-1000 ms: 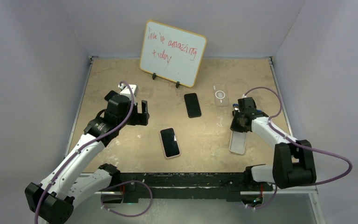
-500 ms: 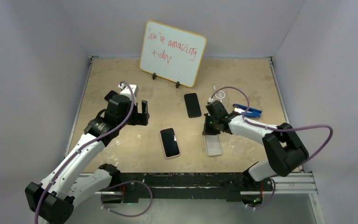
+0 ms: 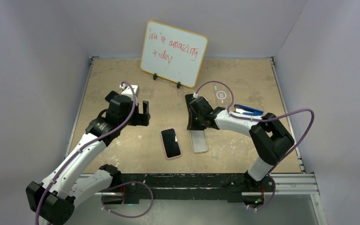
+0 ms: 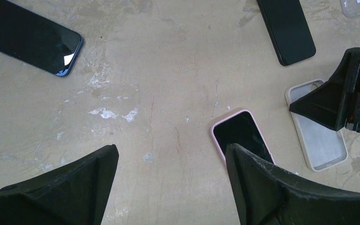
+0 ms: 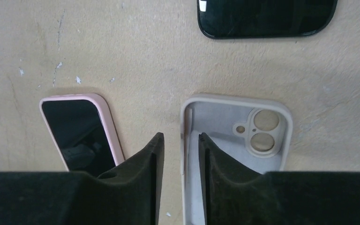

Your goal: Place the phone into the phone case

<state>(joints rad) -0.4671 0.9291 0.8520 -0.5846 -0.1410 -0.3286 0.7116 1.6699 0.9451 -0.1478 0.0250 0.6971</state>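
- Our right pincer (image 5: 182, 136) hangs low over the far end of the grey case (image 5: 220, 124). Its jaws are only narrowly parted and straddle the case's left wall. We see slivers of gap on both sides of that wall, so nothing is clamped.
- The grey case lies flat near the middle of the bench (image 3: 117, 79), hollow side up and empty, with its camera cut-out at the far end.
- The black phone (image 5: 267, 18) lies screen up on the bench just beyond the far end of the case, apart from it. In the top view the right arm hides most of it.
- A pink-cased phone (image 5: 75, 131) lies just left of the grey case, screen up, with a strip of bare bench between the two.
- Our left pincer (image 4: 171, 147) hovers over the bench left of the pink-cased phone, jaws wide and holding nothing.
- A second dark phone (image 4: 28, 40) shows in the left wrist view, flat on the bench.
- At the far edge stands a whiteboard (image 3: 173, 53) with red writing.
- A clear case (image 3: 221, 96) and a blue object (image 3: 248, 110) lie to the right.
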